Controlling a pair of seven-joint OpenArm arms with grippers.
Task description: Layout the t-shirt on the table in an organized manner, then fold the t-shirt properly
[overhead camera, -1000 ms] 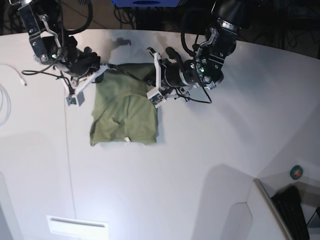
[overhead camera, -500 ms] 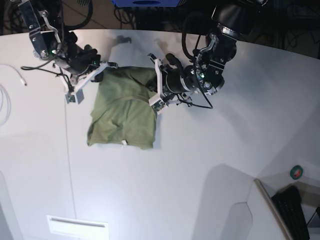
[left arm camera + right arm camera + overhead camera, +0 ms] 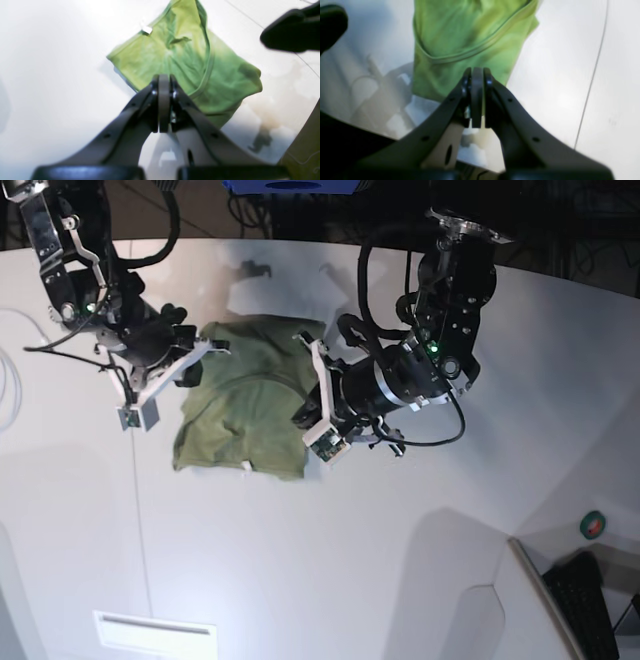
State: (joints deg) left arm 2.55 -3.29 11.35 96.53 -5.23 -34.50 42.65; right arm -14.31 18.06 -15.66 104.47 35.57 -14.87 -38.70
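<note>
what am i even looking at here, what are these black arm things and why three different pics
These are two robot arms working over a white table. One picture looks down from above; the other two come from cameras mounted on each arm's wrist, looking along its jaws. On the table lies an olive-green t-shirt, partly folded, with a small white tag. The left gripper and the right gripper each have their jaws shut and are raised clear of the t-shirt. White cables sit at the table's edge.

Broad white smooth surface (image 3: 400, 580) with a thin dark seam and curved far edge; a rumpled olive-green cotton t-shirt (image 3: 245, 405) lies on it, white cable (image 3: 8, 385) at one side.
</note>
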